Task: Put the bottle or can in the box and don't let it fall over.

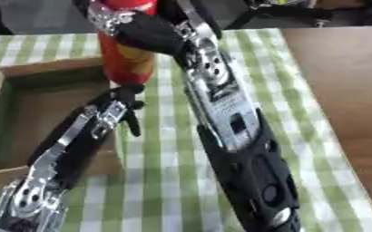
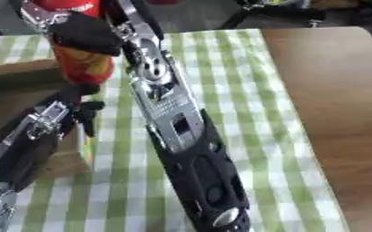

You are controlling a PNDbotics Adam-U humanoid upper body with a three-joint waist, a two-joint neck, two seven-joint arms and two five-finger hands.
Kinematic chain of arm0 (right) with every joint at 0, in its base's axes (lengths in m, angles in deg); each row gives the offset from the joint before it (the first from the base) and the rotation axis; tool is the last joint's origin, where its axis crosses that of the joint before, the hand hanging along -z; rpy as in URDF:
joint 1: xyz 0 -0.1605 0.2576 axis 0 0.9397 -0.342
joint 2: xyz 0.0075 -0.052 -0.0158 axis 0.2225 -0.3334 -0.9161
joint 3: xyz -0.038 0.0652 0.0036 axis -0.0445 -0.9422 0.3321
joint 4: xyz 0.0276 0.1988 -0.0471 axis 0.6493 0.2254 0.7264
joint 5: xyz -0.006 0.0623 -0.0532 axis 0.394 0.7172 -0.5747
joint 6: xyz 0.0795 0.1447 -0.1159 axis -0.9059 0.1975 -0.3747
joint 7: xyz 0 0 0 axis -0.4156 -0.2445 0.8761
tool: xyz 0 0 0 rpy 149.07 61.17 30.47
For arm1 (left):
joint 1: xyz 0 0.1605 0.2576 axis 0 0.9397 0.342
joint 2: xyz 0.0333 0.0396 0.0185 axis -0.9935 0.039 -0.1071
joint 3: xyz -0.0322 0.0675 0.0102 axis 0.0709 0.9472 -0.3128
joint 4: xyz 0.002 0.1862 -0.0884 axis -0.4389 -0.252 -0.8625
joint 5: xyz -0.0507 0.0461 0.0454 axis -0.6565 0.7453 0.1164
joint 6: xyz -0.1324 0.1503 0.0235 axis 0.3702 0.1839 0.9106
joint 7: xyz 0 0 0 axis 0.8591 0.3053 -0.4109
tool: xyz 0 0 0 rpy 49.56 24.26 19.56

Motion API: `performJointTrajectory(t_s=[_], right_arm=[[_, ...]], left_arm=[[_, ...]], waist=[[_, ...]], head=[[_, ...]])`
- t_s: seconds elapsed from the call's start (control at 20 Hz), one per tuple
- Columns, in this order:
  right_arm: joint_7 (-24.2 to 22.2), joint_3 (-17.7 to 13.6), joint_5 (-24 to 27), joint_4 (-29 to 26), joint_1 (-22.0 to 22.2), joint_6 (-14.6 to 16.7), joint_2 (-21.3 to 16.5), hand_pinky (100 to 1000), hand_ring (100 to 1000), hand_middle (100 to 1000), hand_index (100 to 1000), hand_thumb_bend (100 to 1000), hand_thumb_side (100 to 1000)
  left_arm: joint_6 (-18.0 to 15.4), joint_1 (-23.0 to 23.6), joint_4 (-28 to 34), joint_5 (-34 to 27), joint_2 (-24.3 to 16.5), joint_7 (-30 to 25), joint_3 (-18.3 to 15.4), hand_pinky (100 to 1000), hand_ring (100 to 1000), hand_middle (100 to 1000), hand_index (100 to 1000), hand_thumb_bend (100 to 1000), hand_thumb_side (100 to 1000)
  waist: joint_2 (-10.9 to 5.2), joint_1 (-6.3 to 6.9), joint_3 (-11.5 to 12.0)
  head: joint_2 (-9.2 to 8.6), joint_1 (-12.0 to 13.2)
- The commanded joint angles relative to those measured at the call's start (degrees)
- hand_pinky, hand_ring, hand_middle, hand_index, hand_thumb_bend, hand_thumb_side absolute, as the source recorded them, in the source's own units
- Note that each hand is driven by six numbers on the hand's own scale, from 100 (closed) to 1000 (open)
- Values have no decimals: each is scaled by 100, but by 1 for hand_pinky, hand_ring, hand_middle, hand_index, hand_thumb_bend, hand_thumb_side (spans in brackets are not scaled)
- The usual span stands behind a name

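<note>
— Where was the tall red and orange cylindrical can (image 1: 127, 56) found, and how was it held?

— It was seen at the upper left of the frame, upright, its long axis running nearly straight up and down. The black fingers of the right hand (image 1: 145, 31) were curled round its upper part, so it was grasped from the right side.

— And the open brown cardboard box (image 1: 42, 74)?

— It was placed to the left of the can, on the green and white checked cloth (image 1: 300, 113). The can's base was seen just over the box's right wall; whether it was resting on anything could not be told.

— Which hand was nearer the base?

— The left hand (image 1: 124, 102), just beneath it, fingers hanging relaxed, nothing gripped. A leftward, level carry was judged necessary, the can kept vertical.
</note>
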Motion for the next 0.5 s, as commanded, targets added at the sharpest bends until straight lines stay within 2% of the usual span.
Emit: performJointTrajectory(t_s=[0.05, 0.15, 0.4, 0.45, 0.5], right_arm=[[-14, 42, 58, 51, -140, 38, 106, 928, 629, 712, 583, 100, 311], [-11, 72, 57, 223, -144, 27, 259, 928, 629, 712, 583, 100, 312], [12, 87, -8, 441, -172, 139, 344, 928, 628, 711, 583, 100, 311], [1, 100, -3, 477, -176, 138, 366, 927, 628, 711, 582, 100, 339], [-11, 110, 8, 559, -194, 140, 402, 927, 628, 711, 582, 100, 347]], left_arm=[[-14, -21, 148, 27, -94, -109, 46, 967, 949, 553, 902, 100, 874], [-7, 82, 250, -31, -196, -237, 164, 966, 947, 555, 908, 100, 877], [101, 182, 435, -52, -273, -350, 173, 964, 945, 556, 907, 100, 880], [122, 209, 432, -53, -300, -369, 178, 956, 928, 523, 857, 100, 894], [135, 304, 462, -72, -396, -410, 186, 956, 927, 524, 854, 100, 895]], waist=[[-186, 11, 30], [-247, -7, 93], [-278, -21, 147], [-289, -31, 173], [-312, -53, 239]], head=[[15, -26], [25, -74], [34, -93], [30, -101], [38, -138]])
